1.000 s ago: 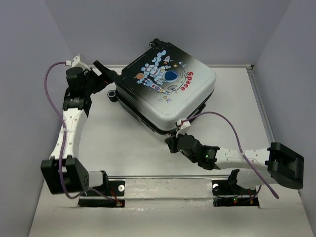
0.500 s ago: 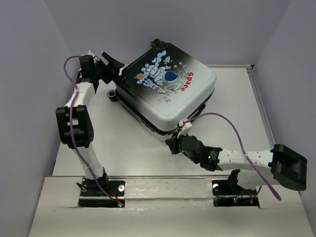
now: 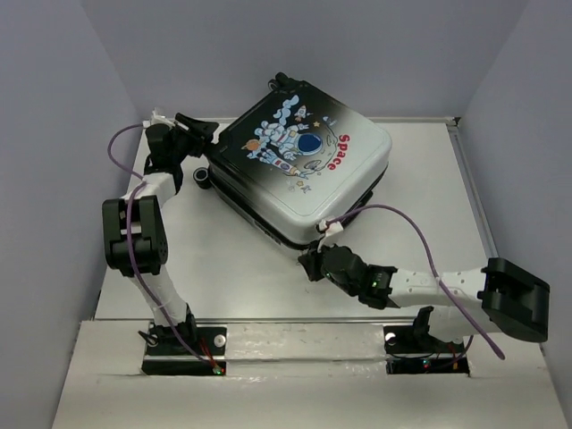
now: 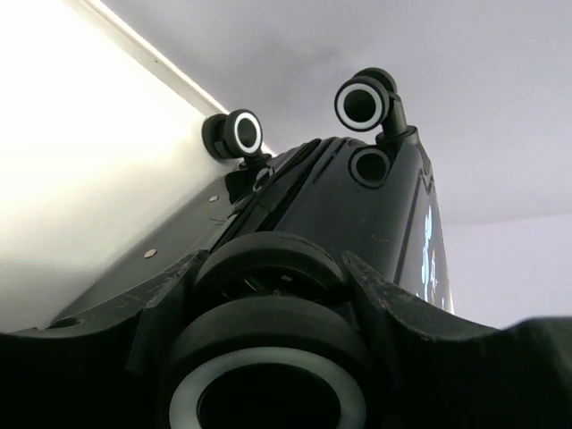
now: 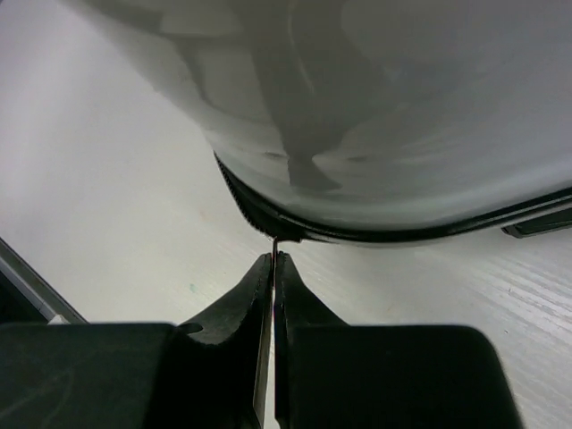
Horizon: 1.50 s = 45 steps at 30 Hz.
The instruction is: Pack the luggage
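luggage (image 3: 304,165): shut, lying flat on the tabletop (image 3: 223,259), far centre, turned at an angle to the edges. Printed shell faces up: astronaut print (image 3: 290,138) plus red "Space" lettering (image 3: 340,147). Shell is black at the wheel end and fades to silver-white toward the near-right end. Wheel end faces left and far.

left tool (image 3: 204,132): at the luggage's left corner on the wheel end, arm folded up tall along the left side. Wrist view: left fingers (image 4: 393,313) spread, 1 on each side of the near wheel (image 4: 268,357), which fills the gap between them. Can't tell if the pads actually press on it. 2 more further along the same end, both sticking out from the black shell: lower wheel (image 4: 236,133) by the tabletop, upper wheel (image 4: 362,103) above it.

right tool (image 3: 309,263): low over the tabletop at the luggage's near corner, arm stretched out flat from the right base. Wrist view: right fingers (image 5: 237,308) pressed together with only a hairline slit between them. The tips pinch a thin zip tab (image 5: 273,242) coming off the dark zip seam (image 5: 375,234) under the white shell. Tab runs straight from seam to fingertips.

right cable (image 3: 402,214), purple, loops over the right arm. left cable (image 3: 125,147), also purple, runs along the left arm.
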Tool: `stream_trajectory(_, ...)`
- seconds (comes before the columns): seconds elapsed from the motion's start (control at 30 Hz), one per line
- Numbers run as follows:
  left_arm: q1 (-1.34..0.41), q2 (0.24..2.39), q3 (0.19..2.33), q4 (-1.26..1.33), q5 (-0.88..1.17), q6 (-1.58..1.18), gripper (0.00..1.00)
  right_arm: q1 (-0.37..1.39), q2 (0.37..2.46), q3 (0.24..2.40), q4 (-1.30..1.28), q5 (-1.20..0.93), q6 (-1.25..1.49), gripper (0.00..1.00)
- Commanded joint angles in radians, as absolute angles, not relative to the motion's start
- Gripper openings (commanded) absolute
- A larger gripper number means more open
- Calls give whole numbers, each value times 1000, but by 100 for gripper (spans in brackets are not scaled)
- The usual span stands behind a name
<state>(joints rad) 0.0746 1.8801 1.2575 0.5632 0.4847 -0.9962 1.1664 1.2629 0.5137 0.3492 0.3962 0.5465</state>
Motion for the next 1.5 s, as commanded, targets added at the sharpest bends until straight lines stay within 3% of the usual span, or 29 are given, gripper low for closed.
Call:
stream_trajectory(0.0,75,1634,1048,701,453,-1026,6,1204,1321,619,365,316,535,7)
stream_trajectory(0.17,41,1410,727,736,400,-997,6,1232,1455,810,319,317,465,7)
stream_trajectory(0.23,32,1222,577,732,388,-994,6,1279,1505,915,267,362,407,7)
stream_trajectory(0.33,41,1082,454,612,367,-941,6,1345,1526,973,220,370,368,7)
stream_trajectory(0.43,44,916,391,510,374,-905,6,1345,1447,857,199,316,412,7)
stream_trajectory(0.67,20,628,321,299,367,-877,6,1324,1043,539,38,262,483,7)
stream_trajectory(0.77,-45,565,279,299,322,-920,6,1315,1015,570,57,221,486,7)
stream_trajectory(1.03,-368,597,383,258,181,-921,6,1315,1517,981,230,109,312,7)
stream_trajectory(1.13,-373,578,474,113,177,-827,6,1315,1624,1060,242,121,242,7)
stream_trajectory(1.27,-370,561,486,51,175,-792,6,1315,1548,917,230,182,313,7)
stream_trajectory(1.4,-370,584,422,130,198,-824,6,1315,1303,764,71,319,411,8)
stream_trajectory(1.47,-370,595,397,173,201,-831,6,1272,1132,723,-108,435,466,18)
